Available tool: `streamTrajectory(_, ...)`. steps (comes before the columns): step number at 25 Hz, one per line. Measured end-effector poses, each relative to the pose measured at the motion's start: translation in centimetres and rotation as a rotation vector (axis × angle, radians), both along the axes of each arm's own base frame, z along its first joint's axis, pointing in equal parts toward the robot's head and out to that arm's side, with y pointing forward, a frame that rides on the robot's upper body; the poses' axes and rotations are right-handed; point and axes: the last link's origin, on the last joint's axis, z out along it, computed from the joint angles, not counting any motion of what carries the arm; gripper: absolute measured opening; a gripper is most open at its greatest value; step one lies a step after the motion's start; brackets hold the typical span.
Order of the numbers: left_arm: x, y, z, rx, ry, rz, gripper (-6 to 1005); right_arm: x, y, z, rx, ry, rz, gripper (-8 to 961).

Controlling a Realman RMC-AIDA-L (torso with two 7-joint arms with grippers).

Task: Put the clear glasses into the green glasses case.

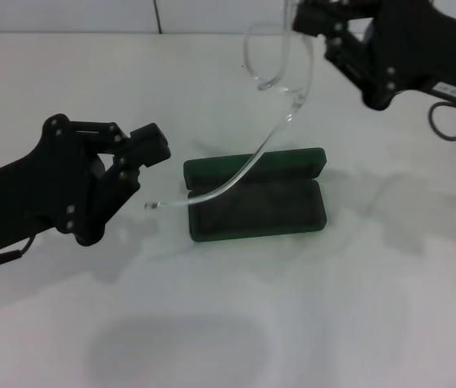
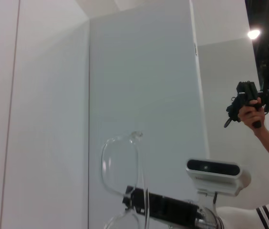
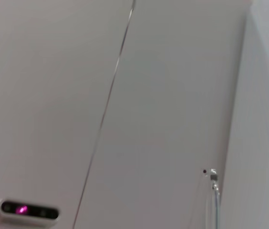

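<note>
Head view: 1 clear glasses (image 1: 280,56) grasped by right gripper (image 1: 318,32), 1 green glasses case (image 1: 255,204) open, left gripper (image 1: 149,158) fingers clenched, empty.

Clear glasses held up against pale wall panels

At 6 o'clock the clear glasses (image 2: 120,162) rise upright from the right gripper (image 2: 141,202), its dark fingers clamped on their bridge; just toward 4 o'clock sits a white camera (image 2: 214,171), and at 3 o'clock a person's hand (image 2: 250,110) grips a black handheld device (image 2: 243,98)
</note>
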Motion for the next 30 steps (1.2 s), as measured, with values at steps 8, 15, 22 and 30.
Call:
streamTrajectory(8, 0.0, 0.0, 0.4, 0.014, -0.016, 0.002, 50, 1.2, 0.0, 0.8, 0.007, 0.046, -0.035, 45)
streamTrajectory(15, -0.2, 0.0, 0.8, 0.017, -0.014, -0.001, 50, 1.6, -0.4, 2.1, 0.023, 0.106, -0.023, 45)
streamTrajectory(22, -0.4, 0.0, 1.0, 0.013, -0.009, 0.003, 50, 1.9, -0.5, 3.1, 0.056, 0.155, -0.030, 45)
streamTrajectory(30, 0.6, -0.5, 0.0, -0.063, -0.015, -0.056, 49, 1.4, -0.4, 3.5, 0.073, 0.228, -0.010, 45)
